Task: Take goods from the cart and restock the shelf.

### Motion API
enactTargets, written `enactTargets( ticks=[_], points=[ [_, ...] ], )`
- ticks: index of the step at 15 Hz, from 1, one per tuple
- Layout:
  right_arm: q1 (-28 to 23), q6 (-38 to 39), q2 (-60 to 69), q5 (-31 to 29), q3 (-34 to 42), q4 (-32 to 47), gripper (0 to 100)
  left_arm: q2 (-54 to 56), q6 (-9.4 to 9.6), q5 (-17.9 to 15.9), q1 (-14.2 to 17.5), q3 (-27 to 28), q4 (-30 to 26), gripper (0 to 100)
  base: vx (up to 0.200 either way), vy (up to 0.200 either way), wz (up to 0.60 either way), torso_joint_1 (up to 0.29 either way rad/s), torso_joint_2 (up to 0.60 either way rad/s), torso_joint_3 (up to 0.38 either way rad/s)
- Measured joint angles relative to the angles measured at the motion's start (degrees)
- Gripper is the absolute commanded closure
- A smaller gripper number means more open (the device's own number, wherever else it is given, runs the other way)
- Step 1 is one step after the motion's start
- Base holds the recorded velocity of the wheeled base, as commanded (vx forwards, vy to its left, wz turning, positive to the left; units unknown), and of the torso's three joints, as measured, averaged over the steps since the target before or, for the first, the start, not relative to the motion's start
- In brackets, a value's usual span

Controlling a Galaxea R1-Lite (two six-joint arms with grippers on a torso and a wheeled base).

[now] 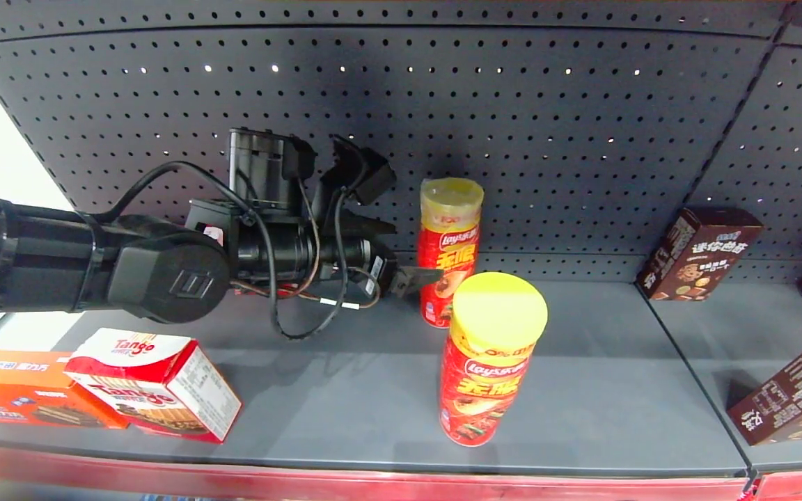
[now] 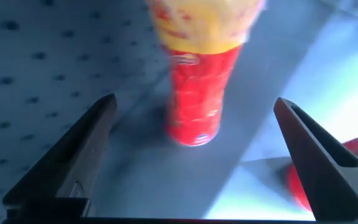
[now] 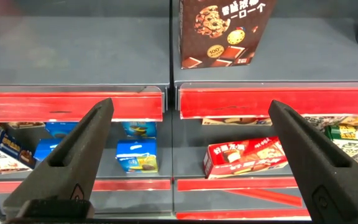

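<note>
Head view, rear red can (image 1: pixel 450 240), yellow lid, upright; left hand (image 1: pixel 425 276) spread

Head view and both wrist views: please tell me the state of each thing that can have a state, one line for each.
left end effector: open, holding nothing
right end effector: open, holding nothing
rear chip can: upright, lid on
front chip can: upright, lid on
white and red box: closed, lying down
orange box: closed, lying flat
brown box at the back: closed, standing tilted
</note>
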State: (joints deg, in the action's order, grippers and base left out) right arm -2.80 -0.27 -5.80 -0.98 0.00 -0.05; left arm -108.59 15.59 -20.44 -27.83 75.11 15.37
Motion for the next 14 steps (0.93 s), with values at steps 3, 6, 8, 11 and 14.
enactTargets(
  ticks=[3,6,8,11,14],
  points=[
    [0.0,0.0,0.0,0.0,0.0,0.0,0,0.0,0.79,4.0,-0.7,0.0,0.0,0,0.0,0.0,0.0,0.0,0.0,0.0],
    [0.0,0.0,0.0,0.0,0.0,0.0,0,-1.4,0.8,6.8,-0.9,0.4,0.0,0,0.0,0.0,0.0,0.0,0.0,0.0],
    [0.0,0.0,0.0,0.0,0.0,0.0,0,-2.3,0.72,8.3,-0.9,0.6,0.1,0,0.0,0.0,0.0,0.0,0.0,0.0],
    [0.0,0.0,0.0,0.0,0.0,0.0,0,-3.4,0.68,10.2,-0.8,1.1,0.5,0,0.0,0.0,0.0,0.0,0.0,0.0],
    [0.0,0.0,0.0,0.0,0.0,0.0,0,-4.0,0.66,10.5,-0.6,1.7,0.7,0,0.0,0.0,0.0,0.0,0.0,0.0]
  ],
)
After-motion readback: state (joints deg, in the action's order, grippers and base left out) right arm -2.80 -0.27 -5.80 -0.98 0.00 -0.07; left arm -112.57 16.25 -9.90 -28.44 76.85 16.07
